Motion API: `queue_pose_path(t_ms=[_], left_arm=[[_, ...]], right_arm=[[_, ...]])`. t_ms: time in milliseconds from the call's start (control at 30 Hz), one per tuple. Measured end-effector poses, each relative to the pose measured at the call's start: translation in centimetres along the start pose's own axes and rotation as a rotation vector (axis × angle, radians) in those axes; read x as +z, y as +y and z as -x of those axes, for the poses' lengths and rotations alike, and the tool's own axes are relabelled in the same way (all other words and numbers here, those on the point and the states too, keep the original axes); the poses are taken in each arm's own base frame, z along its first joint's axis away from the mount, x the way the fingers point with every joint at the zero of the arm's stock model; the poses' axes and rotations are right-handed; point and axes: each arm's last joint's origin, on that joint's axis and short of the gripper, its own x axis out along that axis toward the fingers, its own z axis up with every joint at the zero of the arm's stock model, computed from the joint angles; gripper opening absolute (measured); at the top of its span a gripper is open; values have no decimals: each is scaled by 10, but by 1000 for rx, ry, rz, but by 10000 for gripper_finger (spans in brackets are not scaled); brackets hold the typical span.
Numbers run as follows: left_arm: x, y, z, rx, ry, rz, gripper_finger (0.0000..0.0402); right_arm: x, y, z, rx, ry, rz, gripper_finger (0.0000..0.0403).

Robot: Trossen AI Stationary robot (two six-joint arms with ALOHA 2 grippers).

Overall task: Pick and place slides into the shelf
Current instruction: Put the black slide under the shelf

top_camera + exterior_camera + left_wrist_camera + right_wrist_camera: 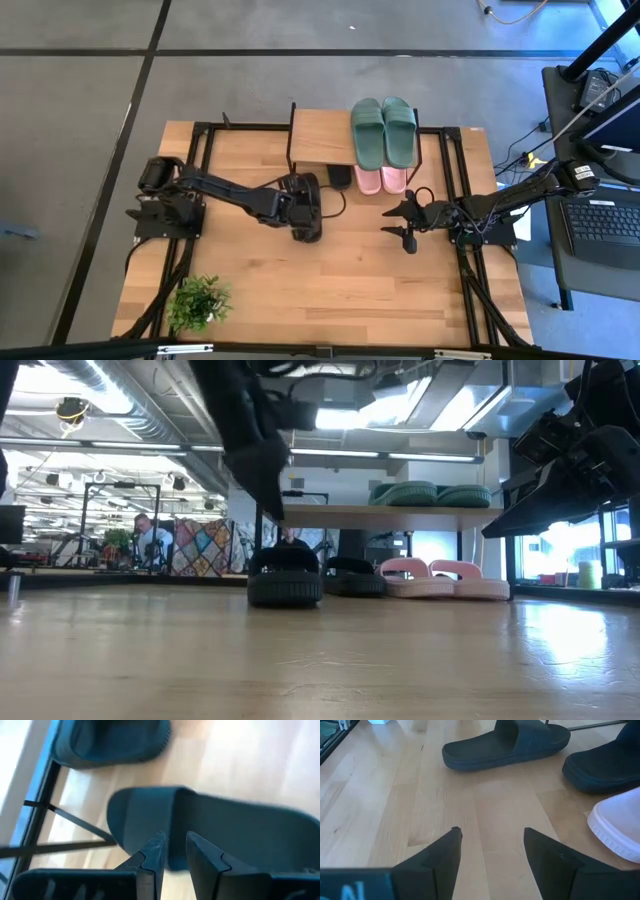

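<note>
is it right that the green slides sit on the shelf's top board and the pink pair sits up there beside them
Not quite. The green slides are on the shelf top board, but the pink pair sits under it, at tabletop level, as the low view shows.

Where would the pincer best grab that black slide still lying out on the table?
Probably by the wide strap of the black slide, coming down from above. It lies flat, sole on the table, and the strap arches over the footbed, leaving room for a finger beneath. The left pincer already hovers over it.
</note>
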Motion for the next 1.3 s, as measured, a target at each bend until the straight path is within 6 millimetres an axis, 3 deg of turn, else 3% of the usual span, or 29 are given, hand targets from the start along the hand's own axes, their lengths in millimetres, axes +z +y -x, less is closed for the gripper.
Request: queue_pose_path(t_ms=[133,267,500,767,1300], left_arm=[[-12,1,16,-16,74,-59,71],[-24,3,23,3,173,51,71],[-36,4,1,-23,232,105,71],[-47,22,-26,-23,298,178,71],[-37,26,-33,-94,238,184,71]], right_arm=[[0,0,0,0,0,0,215],[0,0,0,0,1,0,215],[0,0,0,-1,3,0,215],[0,0,0,0,1,-2,215],[0,0,0,0,2,-2,215]])
